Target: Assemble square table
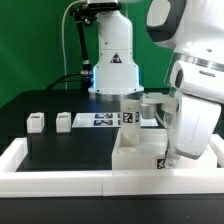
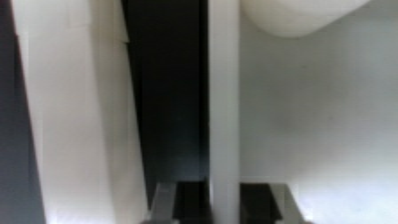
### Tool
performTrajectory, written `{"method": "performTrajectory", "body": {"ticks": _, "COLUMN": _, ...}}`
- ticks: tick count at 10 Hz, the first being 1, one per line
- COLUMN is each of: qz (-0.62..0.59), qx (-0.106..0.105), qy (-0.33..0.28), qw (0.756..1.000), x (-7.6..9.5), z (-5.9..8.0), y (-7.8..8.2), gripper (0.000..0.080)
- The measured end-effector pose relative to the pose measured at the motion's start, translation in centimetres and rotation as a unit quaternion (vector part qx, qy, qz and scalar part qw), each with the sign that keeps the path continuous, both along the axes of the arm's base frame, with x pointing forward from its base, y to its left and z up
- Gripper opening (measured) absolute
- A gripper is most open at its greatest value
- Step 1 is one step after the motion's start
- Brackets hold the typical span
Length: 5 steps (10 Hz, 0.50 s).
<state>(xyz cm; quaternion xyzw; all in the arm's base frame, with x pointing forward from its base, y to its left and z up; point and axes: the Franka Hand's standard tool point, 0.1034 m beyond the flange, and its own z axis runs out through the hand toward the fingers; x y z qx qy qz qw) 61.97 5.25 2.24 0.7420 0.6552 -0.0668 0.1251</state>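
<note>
Long white rim [image 1: 60, 178]: runs along the front edge of the black tabletop [image 1: 70, 145], nearest the exterior view, and turns up that view's left side. Square slab [image 1: 135, 152]: white, tray-like, lying flat just behind the rim toward the exterior view's right, with one marker tag on its near wall. First block leg [image 1: 128, 112]: white, tagged, upright at the slab's far edge; whether it sits in the slab or behind it cannot be told. Second block leg [image 1: 37, 122] and third block leg [image 1: 64, 121]: small, tagged, side by side but apart, well to the exterior view's left of the slab. Marker board [image 1: 104, 119]: flat on the tabletop, between the third and first legs. Arm [image 1: 195, 100]: white, bent down over the slab's right side, partly hiding the claw in this view. Claw [image 2: 226, 205]: in the wrist view, dark fingertips [image 2: 191, 205] pinch a thin white upright wall of the slab.
</note>
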Motion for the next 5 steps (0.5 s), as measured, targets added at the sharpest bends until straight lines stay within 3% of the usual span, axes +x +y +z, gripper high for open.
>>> {"method": "performTrajectory", "body": {"ticks": 2, "qz": 0.023, "qx": -0.001, "qy": 0.008, "qw": 1.000, "x": 0.0, "z": -0.1, "y": 0.4, "gripper": 0.0064}}
{"method": "performTrajectory", "body": {"ticks": 5, "qz": 0.028, "qx": -0.001, "qy": 0.016, "qw": 0.999, "x": 0.3, "z": 0.1, "y": 2.3, "gripper": 0.0063}}
